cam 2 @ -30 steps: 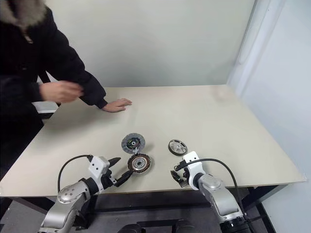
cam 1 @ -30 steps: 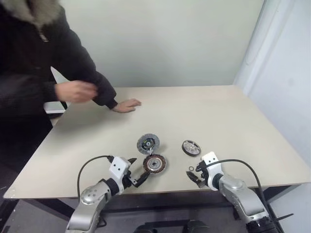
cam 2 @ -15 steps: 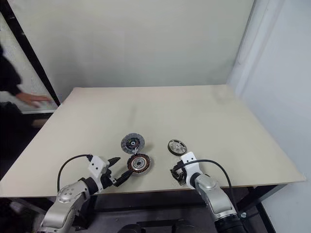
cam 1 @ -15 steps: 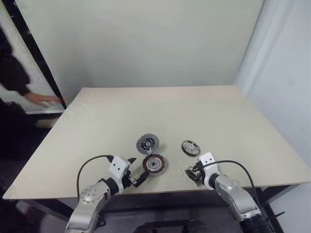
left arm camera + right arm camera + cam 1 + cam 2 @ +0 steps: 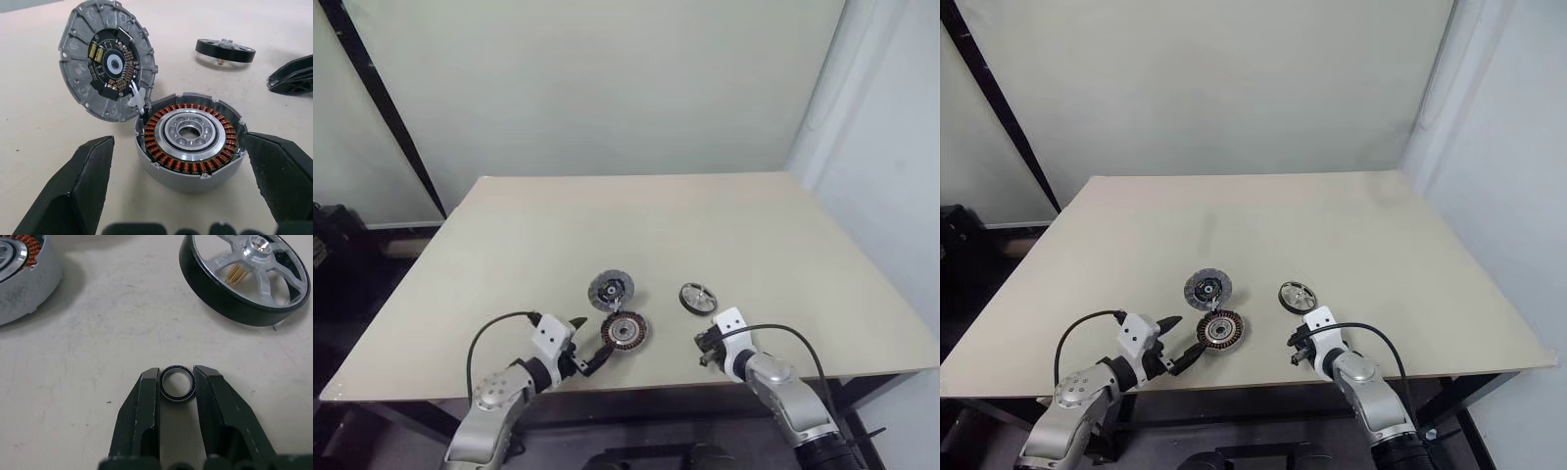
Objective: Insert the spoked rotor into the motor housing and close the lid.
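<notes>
The right wrist view shows the right pincer (image 5: 177, 382) clenched on a tiny thin dark-rimmed metal ring (image 5: 177, 383), its two black fingers touching the ring's sides on the beige matte table (image 5: 724, 225). The one spoked rotor (image 5: 247, 276), shiny silver spokes inside a black rim, rests tilted on its shaft just beyond it. The left wrist view shows the left pincer (image 5: 183, 183) released, its fingers wide on either side of the single round motor housing (image 5: 190, 139) with copper windings. The one ribbed grey lid (image 5: 108, 58) leans tilted against the housing, its circuit-board face showing.
</notes>
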`<control>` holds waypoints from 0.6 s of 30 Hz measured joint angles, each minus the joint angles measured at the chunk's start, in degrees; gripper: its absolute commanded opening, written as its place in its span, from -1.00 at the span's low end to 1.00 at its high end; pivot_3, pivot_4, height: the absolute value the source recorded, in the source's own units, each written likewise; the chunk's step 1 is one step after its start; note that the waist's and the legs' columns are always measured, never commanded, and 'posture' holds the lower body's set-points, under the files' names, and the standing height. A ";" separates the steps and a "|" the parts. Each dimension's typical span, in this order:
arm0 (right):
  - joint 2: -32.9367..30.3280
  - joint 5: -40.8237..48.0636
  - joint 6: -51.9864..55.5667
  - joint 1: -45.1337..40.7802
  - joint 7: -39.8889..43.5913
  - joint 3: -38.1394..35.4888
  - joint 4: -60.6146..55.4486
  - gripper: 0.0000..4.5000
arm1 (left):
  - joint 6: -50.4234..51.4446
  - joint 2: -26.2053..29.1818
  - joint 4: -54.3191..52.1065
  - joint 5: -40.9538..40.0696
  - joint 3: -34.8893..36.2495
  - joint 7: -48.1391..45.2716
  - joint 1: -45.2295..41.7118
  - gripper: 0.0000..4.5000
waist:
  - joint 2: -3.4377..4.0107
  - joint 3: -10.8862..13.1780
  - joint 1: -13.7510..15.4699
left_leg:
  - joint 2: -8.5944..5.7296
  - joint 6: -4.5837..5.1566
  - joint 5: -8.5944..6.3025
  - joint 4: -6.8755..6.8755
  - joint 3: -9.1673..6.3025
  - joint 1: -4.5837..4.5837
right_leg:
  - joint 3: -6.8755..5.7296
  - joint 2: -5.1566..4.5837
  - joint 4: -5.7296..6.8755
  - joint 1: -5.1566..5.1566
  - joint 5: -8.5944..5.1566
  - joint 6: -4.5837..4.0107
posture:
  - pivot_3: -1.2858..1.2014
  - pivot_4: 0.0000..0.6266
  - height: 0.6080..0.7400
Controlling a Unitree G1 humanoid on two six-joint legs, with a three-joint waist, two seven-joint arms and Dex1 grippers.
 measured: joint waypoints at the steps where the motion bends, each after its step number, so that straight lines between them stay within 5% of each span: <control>1: 0.10 0.19 0.55 -0.08 0.06 0.00 -0.93 -0.69 | -0.01 0.13 0.00 -0.02 0.14 -0.03 -0.04 1.00 | 0.00 0.00 0.00 | 0.00 0.00 0.00 0.00 0.00 0.00 | 0.00 0.00 0.00 0.00 0.00 0.00 | 0.03 -1.00 1.00; 18: 7.04 1.21 5.86 -13.01 4.14 8.99 -0.56 -0.69 | -1.15 2.73 0.39 -0.23 0.38 -3.94 4.13 1.00 | 0.01 -0.01 -0.01 | 0.06 0.00 0.00 -0.04 0.02 -0.06 | 0.02 -0.04 0.02 -0.11 0.01 0.00 | 0.03 -1.00 1.00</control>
